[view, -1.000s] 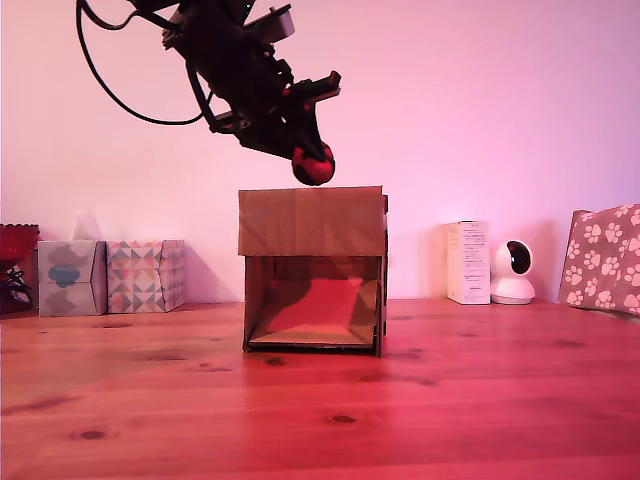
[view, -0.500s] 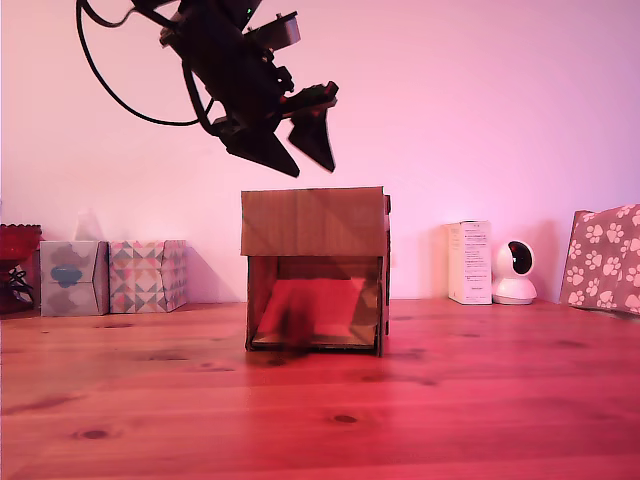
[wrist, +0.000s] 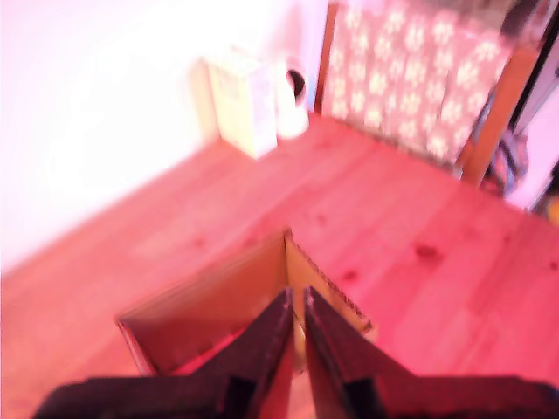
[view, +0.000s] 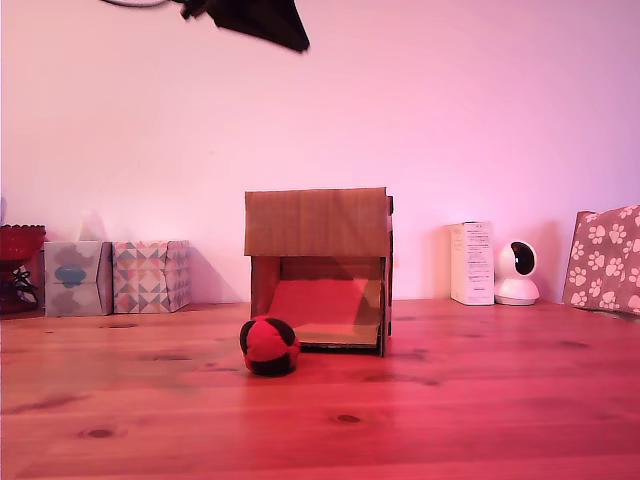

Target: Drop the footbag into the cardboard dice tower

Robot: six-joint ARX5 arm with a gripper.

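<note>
Footbag [view: 269,346] on the table [view: 480,400] now, sitting just outside the lower front opening of the cardboard dice tower [view: 317,268], toward the exterior view's left corner. A second ago it was pinched in the gripper [wrist: 295,316] right over the tower's top; then the fingers parted, and it has dropped through and rolled out over the ramp. The arm has since lifted away, almost out of the exterior view. From the wrist view the fingers [wrist: 262,340] are nearly together, a thin gap between them, holding nothing. To my eye the drop is done.
</note>
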